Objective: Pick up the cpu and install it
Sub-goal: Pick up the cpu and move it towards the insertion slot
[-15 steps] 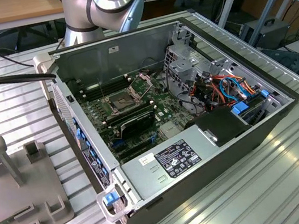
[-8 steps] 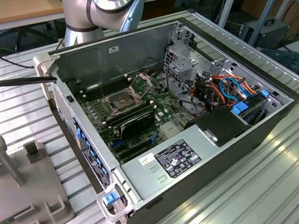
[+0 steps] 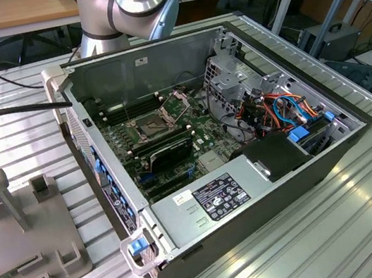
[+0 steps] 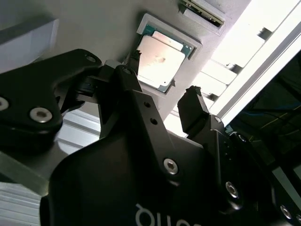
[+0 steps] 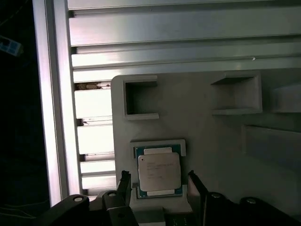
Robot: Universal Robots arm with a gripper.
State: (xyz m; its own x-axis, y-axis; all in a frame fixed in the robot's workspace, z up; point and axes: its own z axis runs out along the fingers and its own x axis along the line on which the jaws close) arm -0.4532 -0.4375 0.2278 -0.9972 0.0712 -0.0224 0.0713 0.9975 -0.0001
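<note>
The cpu point(image 5: 159, 172) is lying flat with its dull silver top facing up, sitting in a shallow square recess of a grey plate point(image 5: 211, 136); a thin green edge is showing around the metal top in both wrist views. The gripper point(image 5: 159, 176) is hanging right over it with its jaws standing wide; one black finger point(image 5: 125, 184) is sitting just beside the chip on each side, so the chip is lying between the two; whether either finger is touching it I cannot tell, and nothing is being gripped. Two raised rectangular pockets point(image 5: 141, 96) are standing on the plate a little beyond the recess.

In the exterior view the plate is lying at the exterior view's left, near side, on a ridged metal table point(image 3: 343, 227). An open computer case point(image 3: 252, 192) is lying on its side just to the right of it. Inside the case, a square metal-framed socket point(image 3: 151, 125) is sitting on the green board; a silver box with a label point(image 3: 211, 202) is filling the near end; orange and blue cables point(image 3: 280, 105) are bunching at the right. The arm point(image 3: 127, 2) is rising at the far side of the case.
</note>
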